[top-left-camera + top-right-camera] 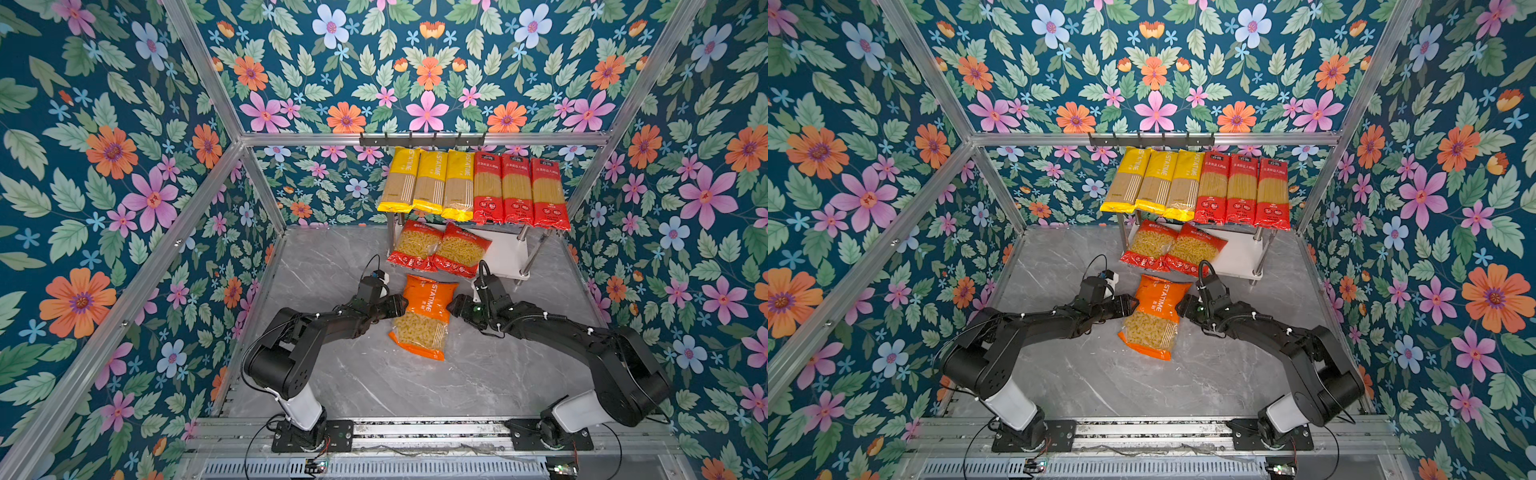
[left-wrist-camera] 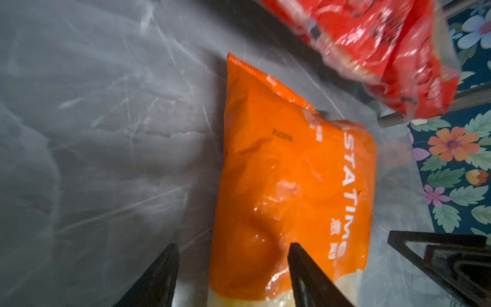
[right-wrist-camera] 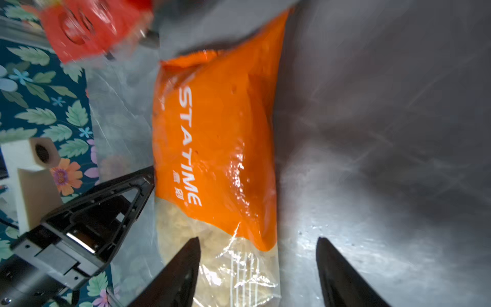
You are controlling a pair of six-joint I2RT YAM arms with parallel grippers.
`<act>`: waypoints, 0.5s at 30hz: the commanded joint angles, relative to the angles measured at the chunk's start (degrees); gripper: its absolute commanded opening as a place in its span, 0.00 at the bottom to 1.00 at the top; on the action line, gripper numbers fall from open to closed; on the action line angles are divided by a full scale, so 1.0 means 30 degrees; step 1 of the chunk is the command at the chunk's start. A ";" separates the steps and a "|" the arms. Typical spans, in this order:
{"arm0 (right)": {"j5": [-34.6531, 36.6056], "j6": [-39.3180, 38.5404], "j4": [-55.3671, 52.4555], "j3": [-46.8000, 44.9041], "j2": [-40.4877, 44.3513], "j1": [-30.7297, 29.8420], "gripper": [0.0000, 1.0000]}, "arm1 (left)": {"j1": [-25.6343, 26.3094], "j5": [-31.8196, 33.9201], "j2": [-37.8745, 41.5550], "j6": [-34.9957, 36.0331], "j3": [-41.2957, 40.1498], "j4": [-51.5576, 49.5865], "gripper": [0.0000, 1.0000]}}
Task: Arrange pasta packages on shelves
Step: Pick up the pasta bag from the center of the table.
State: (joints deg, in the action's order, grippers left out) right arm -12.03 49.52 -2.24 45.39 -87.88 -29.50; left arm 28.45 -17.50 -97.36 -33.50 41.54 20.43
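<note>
An orange short-pasta bag (image 1: pixel 424 316) (image 1: pixel 1152 316) lies flat on the grey table, in front of the shelves (image 1: pixel 505 253). My left gripper (image 1: pixel 401 305) (image 2: pixel 232 245) is open at its left edge, one finger over the orange film. My right gripper (image 1: pixel 453 307) (image 3: pixel 259 239) is open at its right edge, one finger over the clear window. Neither pinches the bag. Three yellow spaghetti packs (image 1: pixel 430 183) and three red ones (image 1: pixel 517 191) cover the top shelf. Two red short-pasta bags (image 1: pixel 415 245) (image 1: pixel 461 249) sit on the left part of the lower shelf.
A black hook rail (image 1: pixel 422 139) hangs on the back frame bar above the shelves. Chrome posts (image 1: pixel 524 270) stand at the rack's corners. Floral walls and aluminium frame bars close in the table on three sides. The right part of the lower board is bare.
</note>
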 commanded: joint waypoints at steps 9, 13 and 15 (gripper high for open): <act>-0.2088 0.0489 0.3501 0.1248 -0.3550 -0.0782 0.59 | 0.0293 -0.2186 -0.1300 -0.1374 -0.0165 0.3092 0.52; -0.2670 0.0265 0.4663 0.0955 -0.3702 -0.0861 0.44 | 0.0508 -0.2520 -0.1091 -0.1618 -0.0618 0.3487 0.37; -0.2669 0.0234 0.5264 0.0389 -0.3082 -0.0839 0.36 | 0.0535 -0.2804 -0.1011 -0.1789 -0.0740 0.3739 0.26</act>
State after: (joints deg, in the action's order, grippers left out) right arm -17.87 50.50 8.16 47.70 -98.63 -31.88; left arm 29.76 -22.76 -100.66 -38.09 39.66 30.22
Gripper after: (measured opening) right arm 0.390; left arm 0.290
